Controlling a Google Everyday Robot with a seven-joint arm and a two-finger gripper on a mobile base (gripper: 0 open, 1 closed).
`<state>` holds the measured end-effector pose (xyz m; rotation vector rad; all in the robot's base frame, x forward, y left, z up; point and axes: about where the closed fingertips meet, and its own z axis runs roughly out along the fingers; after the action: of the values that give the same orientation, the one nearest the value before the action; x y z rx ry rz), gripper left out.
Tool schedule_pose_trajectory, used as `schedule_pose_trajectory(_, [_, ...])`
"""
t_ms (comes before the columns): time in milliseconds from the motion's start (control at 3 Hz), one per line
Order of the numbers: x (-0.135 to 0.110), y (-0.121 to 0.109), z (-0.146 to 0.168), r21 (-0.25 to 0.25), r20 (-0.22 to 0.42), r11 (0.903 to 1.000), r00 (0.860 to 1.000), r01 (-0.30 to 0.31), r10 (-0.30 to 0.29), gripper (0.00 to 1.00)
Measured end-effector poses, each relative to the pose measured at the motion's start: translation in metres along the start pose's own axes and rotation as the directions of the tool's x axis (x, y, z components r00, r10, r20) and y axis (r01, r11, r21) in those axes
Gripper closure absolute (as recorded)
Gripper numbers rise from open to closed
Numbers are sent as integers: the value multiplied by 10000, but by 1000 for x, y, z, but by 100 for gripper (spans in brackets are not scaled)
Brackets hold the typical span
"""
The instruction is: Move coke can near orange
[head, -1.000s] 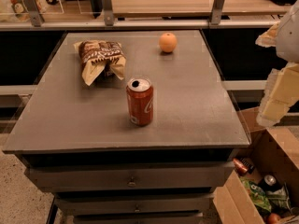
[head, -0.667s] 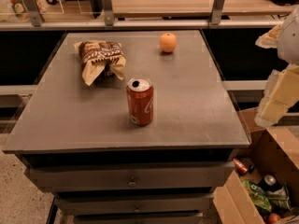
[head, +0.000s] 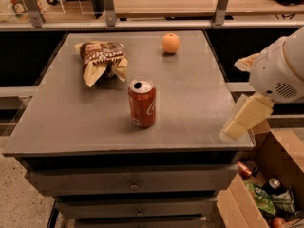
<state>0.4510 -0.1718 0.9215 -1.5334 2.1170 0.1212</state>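
Note:
The red coke can [head: 142, 103] stands upright near the middle of the grey table [head: 66, 122], its silver top opened. The orange [head: 170, 43] lies at the table's far side, right of centre, well apart from the can. My gripper [head: 236, 97] hangs at the table's right edge, to the right of the can and at about its level. Its pale fingers [head: 248, 117] are spread apart and hold nothing.
A brown and tan snack bag [head: 101, 60] lies at the far left of the table. An open cardboard box [head: 280, 160] with cans and packets stands on the floor at the lower right. Drawers sit under the table top. A railing and shelf run behind.
My gripper has moved left and a little down, closer to the table's right edge. The can, orange and bag have not moved.

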Motion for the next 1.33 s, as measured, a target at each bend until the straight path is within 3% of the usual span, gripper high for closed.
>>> schedule_pose_trajectory(333, [-9, 13, 44, -107, 1274, 9978, 9896, -660, 668, 0])
schedule_pose_trajectory(667, [-29, 11, 69, -345, 2950, 9949, 9502, -946, 1005, 0])
schedule_pose_trajectory(1000, [-51, 10, 70, -738, 4621, 9936, 8799, -859, 1104, 0])
schedule_pose_trajectory(1333, [-75, 12, 66, -1151, 5781, 9924, 8095, -433, 1024, 0])
